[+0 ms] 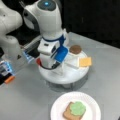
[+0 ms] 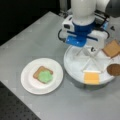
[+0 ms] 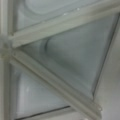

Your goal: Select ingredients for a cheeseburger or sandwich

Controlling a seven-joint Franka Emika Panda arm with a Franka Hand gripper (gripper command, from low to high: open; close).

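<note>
In both front views my gripper (image 1: pixel 53 67) (image 2: pixel 86 48) hangs low over the middle of the white round divided tray (image 1: pixel 75 75) (image 2: pixel 75 66), its fingertips hidden under the blue and white hand. The tray's rim holds a yellow cheese square (image 1: pixel 85 61) (image 2: pixel 91 77), a dark-brown patty (image 1: pixel 75 49) (image 2: pixel 114 69) and a bread slice (image 2: pixel 111 48). A red tomato edge (image 1: pixel 38 61) peeks out behind the hand. The sandwich lies on the white plate (image 1: pixel 60 105) (image 2: pixel 28 82): one bread slice (image 1: pixel 68 114) (image 2: pixel 38 71) with green lettuce (image 1: pixel 77 108) (image 2: pixel 45 76) on top. The wrist view shows only tray dividers (image 3: pixel 50 75) and a bare compartment.
The grey table (image 1: pixel 30 100) (image 2: pixel 37 37) carries both tray and plate. The orange tip of a second robot arm's hand shows at a front view's left, above the table. A dark perforated surface (image 2: pixel 15 110) borders the table at a front view's bottom left.
</note>
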